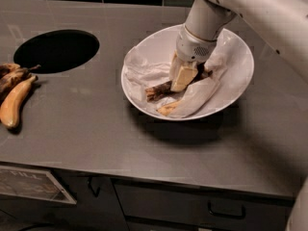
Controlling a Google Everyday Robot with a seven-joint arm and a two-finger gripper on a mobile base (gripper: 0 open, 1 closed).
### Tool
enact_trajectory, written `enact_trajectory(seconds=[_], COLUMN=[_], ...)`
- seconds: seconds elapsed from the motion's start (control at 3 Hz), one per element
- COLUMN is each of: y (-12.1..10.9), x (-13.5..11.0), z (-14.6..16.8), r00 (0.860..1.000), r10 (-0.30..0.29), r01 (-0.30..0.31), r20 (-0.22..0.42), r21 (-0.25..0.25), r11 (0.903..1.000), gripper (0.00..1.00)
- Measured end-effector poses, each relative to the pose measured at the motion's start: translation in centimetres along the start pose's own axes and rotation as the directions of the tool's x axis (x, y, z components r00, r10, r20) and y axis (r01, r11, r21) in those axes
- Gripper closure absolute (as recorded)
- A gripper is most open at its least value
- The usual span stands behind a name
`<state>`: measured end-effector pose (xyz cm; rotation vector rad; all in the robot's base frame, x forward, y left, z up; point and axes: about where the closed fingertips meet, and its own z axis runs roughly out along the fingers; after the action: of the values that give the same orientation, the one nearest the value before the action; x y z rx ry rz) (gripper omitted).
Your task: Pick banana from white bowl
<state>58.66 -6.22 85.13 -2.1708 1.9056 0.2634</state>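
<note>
The white bowl [239,44] sits on the grey counter, right of centre. The slim black-brown banana [158,90] lies in it on crumpled white paper [198,96], its dark end pointing left. My gripper [182,76] reaches down into the bowl from the upper right, and its cream fingers [185,78] are closed around the banana's middle. The banana still rests low in the bowl. Its right part is hidden behind the gripper. A small pale-yellow peel scrap [168,109] lies at the bowl's front.
A bunch of plumper yellow-brown bananas [14,97] lies at the counter's left edge. A round dark hole [57,50] is cut in the counter at the back left. Drawers [226,210] sit below the front edge. Dark tiles run behind.
</note>
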Motion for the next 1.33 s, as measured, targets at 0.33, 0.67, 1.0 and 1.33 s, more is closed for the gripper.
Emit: enact_trajectory(seconds=[0.33, 0.67, 1.0, 1.33], y=[0.1, 0.6, 1.1, 1.8], x=[-0.6, -1.8, -3.1, -4.2], z=[-0.6, -1.9, -3.3, -4.9], r00=[1.000, 0.999, 0.997, 0.995], r10=[-0.011, -0.035, -0.061, -0.078], r01=[0.011, 0.036, 0.064, 0.085], r20=[-0.004, -0.020, -0.042, -0.066], r21=[0.022, 0.054, 0.080, 0.113], r11=[0.9997, 0.9979, 0.9947, 0.9900], gripper=[1.00, 1.00, 1.00, 1.00])
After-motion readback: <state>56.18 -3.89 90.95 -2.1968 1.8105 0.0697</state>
